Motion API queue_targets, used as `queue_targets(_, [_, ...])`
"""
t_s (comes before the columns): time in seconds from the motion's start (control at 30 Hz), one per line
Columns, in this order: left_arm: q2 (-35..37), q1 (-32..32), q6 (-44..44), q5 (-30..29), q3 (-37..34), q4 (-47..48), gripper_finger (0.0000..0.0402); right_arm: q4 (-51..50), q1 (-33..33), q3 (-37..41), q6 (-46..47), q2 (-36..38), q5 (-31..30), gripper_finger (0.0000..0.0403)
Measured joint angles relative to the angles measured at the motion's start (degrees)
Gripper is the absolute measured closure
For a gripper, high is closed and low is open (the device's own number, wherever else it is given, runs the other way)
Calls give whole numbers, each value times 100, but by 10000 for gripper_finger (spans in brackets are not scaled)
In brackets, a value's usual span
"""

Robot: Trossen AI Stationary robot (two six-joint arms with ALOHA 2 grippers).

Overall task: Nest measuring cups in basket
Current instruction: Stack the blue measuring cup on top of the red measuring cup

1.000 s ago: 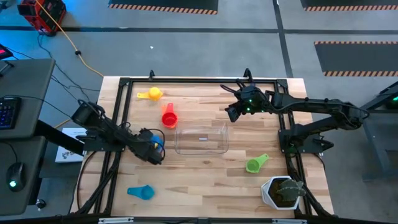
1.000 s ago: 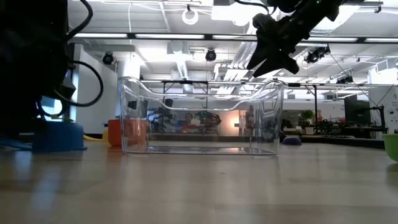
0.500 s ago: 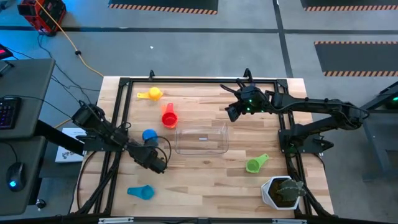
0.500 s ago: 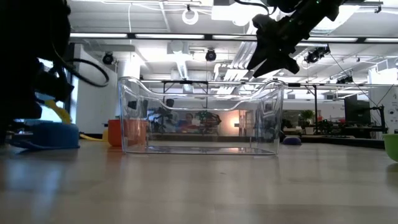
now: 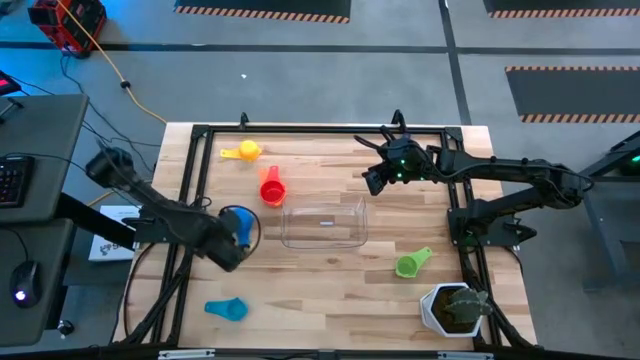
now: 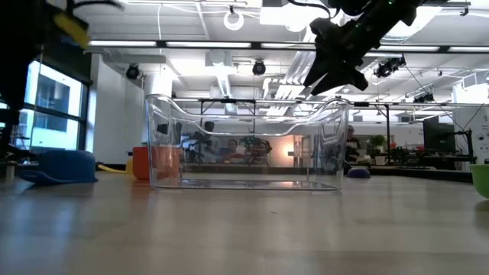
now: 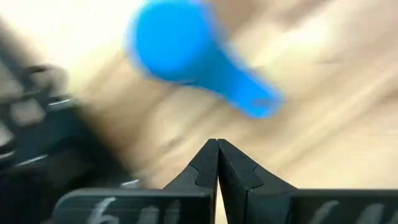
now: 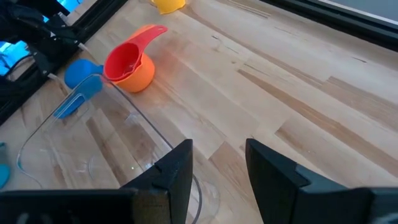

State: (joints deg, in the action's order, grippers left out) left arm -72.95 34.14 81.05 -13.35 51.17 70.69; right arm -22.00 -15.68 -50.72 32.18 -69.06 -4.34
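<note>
The clear basket point(image 5: 324, 222) stands mid-table with nothing in it. Left of it a blue measuring cup point(image 5: 238, 220) lies on the wood, blurred in the left wrist view point(image 7: 180, 43). My left gripper point(image 5: 232, 250) hangs shut and holds nothing, above and just near of that cup. A red cup sits nested in an orange one point(image 8: 127, 62) by the basket's far left corner. My right gripper point(image 5: 372, 178) hovers open above the basket's far right corner, nothing between its fingers point(image 8: 217, 162).
A yellow cup point(image 5: 245, 151) lies at the far left, a light blue one point(image 5: 226, 309) at the near left, and a green one point(image 5: 410, 263) right of the basket. A white pot with a plant point(image 5: 455, 308) stands at the near right corner. A black frame borders the table.
My left gripper has risen from the blue cup and drawn back toward the table's left edge, tipping to point more steeply down and staying shut. The blue cup, half hidden under it before, is still partly hidden now.
</note>
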Motion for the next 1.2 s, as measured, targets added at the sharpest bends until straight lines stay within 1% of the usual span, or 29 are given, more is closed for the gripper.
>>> queue_targets(0.07, [289, 126, 103, 46, -202, -472, 396, -21, 0, 0, -8, 0, 0, 265])
queue_targets(0.13, [392, 258, 230, 238, -472, -844, 383, -44, 0, 0, -9, 0, -1, 265])
queue_targets(0.23, [345, 419, 422, 559, -779, -1428, 351, -92, 0, 0, -8, 0, -2, 265])
queue_targets(0.3, [178, 502, 351, 623, -891, -1726, 323, -92, 0, 0, -6, 0, 0, 265])
queue_targets(0.4, [-82, 538, 27, 473, -917, -2106, 276, -90, 0, 0, 63, 0, -1, 265])
queue_targets(0.53, [-443, 439, -429, 188, -920, -2163, 214, -86, 0, 0, 124, 0, -2, 265])
queue_targets(0.63, [-698, 408, -906, -107, -920, -2186, 178, -85, 0, 0, 244, 0, -34, 265])
queue_targets(0.7, [-860, 408, -1142, -236, -922, -2221, 162, -87, 0, 0, 252, 0, -81, 265])
queue_targets(0.77, [-1032, 410, -1321, -312, -920, -2229, 154, -87, 0, 0, 252, 0, -104, 265])
queue_targets(0.9, [-1403, 430, -1580, -534, -920, -2247, 153, -85, 0, 0, 253, 0, -170, 265])
queue_targets(1.07, [-1778, 442, -1622, -909, -892, -2257, 160, -85, 0, 0, 254, 0, -164, 265])
queue_targets(1.2, [-1903, 441, -1626, -980, -898, -2247, 172, -85, 0, 0, 254, 0, -161, 265])
